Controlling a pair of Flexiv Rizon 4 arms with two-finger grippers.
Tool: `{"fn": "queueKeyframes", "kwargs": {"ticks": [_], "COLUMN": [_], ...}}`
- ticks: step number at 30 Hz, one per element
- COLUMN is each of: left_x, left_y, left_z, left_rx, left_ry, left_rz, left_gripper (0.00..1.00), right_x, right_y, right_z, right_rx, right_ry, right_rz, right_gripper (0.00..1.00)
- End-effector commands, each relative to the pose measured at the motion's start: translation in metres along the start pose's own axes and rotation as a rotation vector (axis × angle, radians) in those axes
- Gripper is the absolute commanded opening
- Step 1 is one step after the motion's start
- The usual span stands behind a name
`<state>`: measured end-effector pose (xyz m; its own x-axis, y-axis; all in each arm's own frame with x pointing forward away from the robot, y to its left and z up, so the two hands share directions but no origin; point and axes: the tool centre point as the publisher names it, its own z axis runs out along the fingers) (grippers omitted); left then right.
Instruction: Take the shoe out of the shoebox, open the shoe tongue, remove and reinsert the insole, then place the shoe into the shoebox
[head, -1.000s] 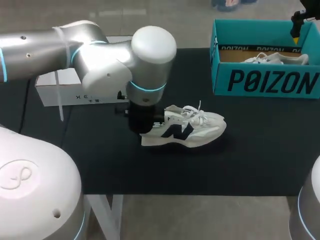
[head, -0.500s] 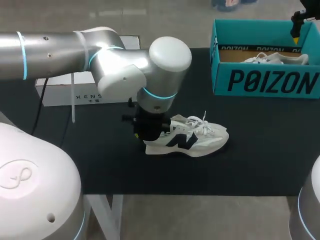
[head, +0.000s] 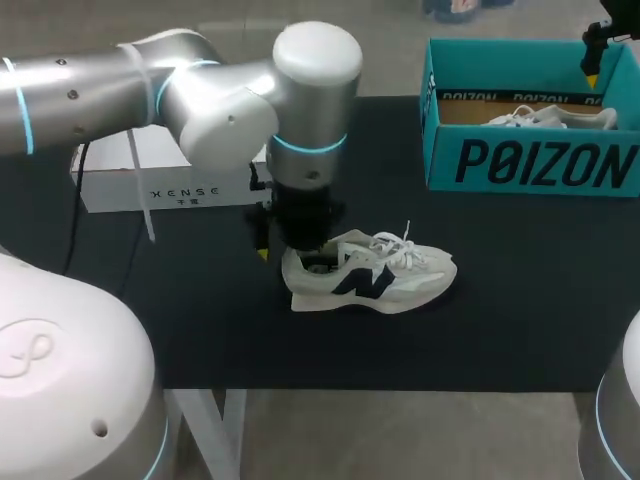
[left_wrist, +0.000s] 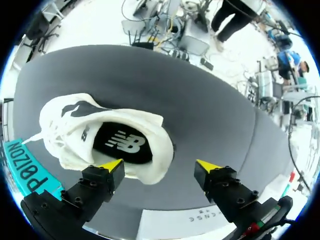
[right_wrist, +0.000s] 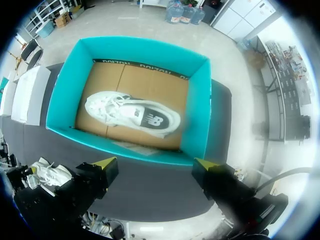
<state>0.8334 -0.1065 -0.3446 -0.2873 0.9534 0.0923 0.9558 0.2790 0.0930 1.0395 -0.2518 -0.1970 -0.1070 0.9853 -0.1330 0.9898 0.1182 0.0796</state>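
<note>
Left gripper hung spread over the heel of the shoe on the worktop; right gripper spread above the box.

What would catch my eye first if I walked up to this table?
The big silver left arm dominates, its open left gripper hanging over the heel of a white sneaker on the black table. At the far right, a bright teal shoebox holds a second white shoe.
</note>
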Motion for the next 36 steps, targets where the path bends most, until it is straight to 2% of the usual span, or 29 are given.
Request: {"fn": "queueKeyframes", "kwargs": {"ticks": [1, 20, 23, 27, 31, 36], "left_x": [0.023, 0.023, 0.036, 0.048, 0.059, 0.069], "left_y": [0.018, 0.018, 0.02, 0.025, 0.025, 0.024], "left_z": [-0.016, -0.016, -0.017, -0.018, -0.014, -0.004], "left_rx": [0.207, 0.207, 0.183, 0.227, 0.28, 0.352], "left_ry": [-0.257, -0.257, -0.367, -0.483, -0.525, -0.632], "left_rz": [-0.281, -0.281, -0.501, -0.795, -0.991, -1.238], "left_gripper": [1.0, 1.0, 1.0, 1.0, 1.0, 1.0], "right_x": [0.0, 0.0, 0.0, 0.0, 0.0, 0.0], "right_y": [-0.001, -0.001, -0.001, -0.001, -0.001, -0.001], "right_z": [0.0, 0.0, 0.0, 0.0, 0.0, 0.0], "right_rx": [-0.001, -0.001, -0.001, -0.001, -0.001, -0.001], "right_ry": [-0.001, -0.001, -0.001, -0.001, -0.001, -0.001], "right_rz": [0.0, 0.0, 0.0, 0.0, 0.0, 0.0], "right_gripper": [1.0, 1.0, 1.0, 1.0, 1.0, 1.0]}}
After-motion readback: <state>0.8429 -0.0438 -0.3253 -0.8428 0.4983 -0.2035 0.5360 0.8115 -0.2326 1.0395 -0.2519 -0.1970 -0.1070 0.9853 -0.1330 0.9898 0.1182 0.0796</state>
